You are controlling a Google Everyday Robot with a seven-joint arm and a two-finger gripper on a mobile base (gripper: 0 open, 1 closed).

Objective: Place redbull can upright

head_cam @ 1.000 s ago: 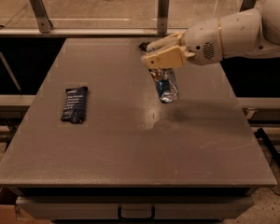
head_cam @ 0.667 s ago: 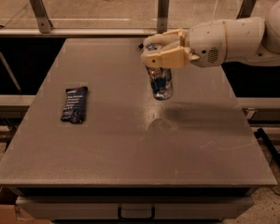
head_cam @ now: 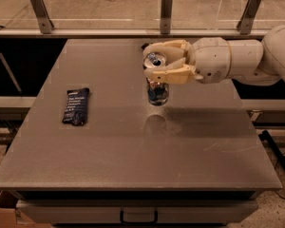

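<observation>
I see the gripper (head_cam: 149,64) reaching in from the table's (head_cam: 133,165) right edge, over the far half near the middle of its width. Its fingers are closed around the top of the redbull can (head_cam: 157,93), which hangs upright, pull-tab up. I cannot tell whether its base touches the surface. A dark-blue packet (head_cam: 76,106) lies flat near the left edge.

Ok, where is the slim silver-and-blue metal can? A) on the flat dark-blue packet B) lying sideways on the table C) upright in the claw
C: the claw grips the slim silver-and-blue metal can near its top, pull-tab end up, well apart from the flat dark-blue packet.
</observation>
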